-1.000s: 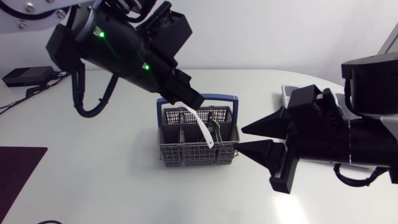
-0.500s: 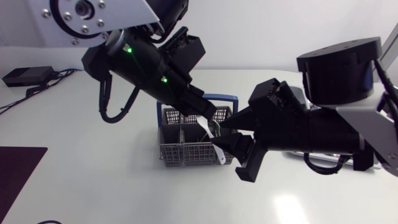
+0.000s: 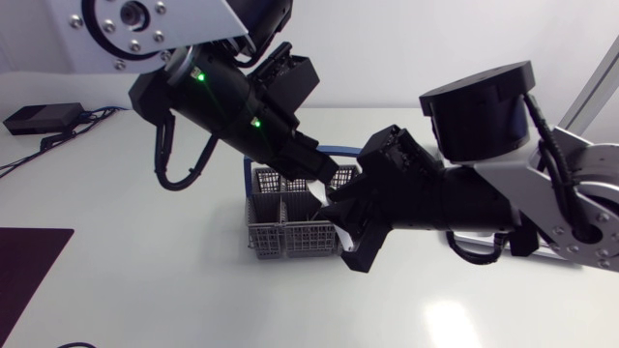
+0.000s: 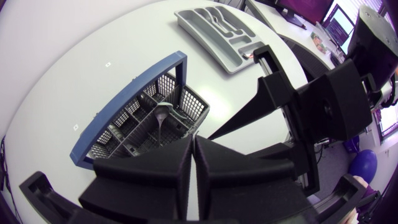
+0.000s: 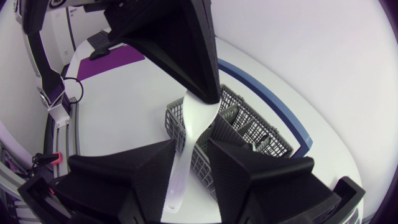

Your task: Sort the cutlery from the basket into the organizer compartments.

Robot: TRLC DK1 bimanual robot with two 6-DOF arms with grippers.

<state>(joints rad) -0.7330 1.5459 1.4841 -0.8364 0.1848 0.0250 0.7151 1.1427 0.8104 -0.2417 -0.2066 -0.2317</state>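
Observation:
A long white plastic utensil (image 5: 198,121) hangs over the grey basket (image 3: 276,237), with my left gripper (image 5: 208,96) shut on its upper end. The handle runs down through my right gripper (image 5: 191,155), which has come in from the right at the basket's front corner (image 3: 343,227). White table behind the handle hides whether that gripper touches it. In the left wrist view my left gripper (image 4: 193,149) is pressed together above the blue-handled basket (image 4: 118,134), where a metal spoon (image 4: 163,115) stands. The grey organizer (image 4: 214,31) lies beyond the basket.
Both arms crowd the space over the basket, and the right arm's bulk covers the table to the basket's right. A dark mat (image 3: 24,266) lies at the table's left edge, and a black box with cables (image 3: 39,118) sits at the far left.
My right arm has swung left to the basket and its gripper has narrowed around the white handle. My left arm shifted right a second ago, then kept still with the utensil.

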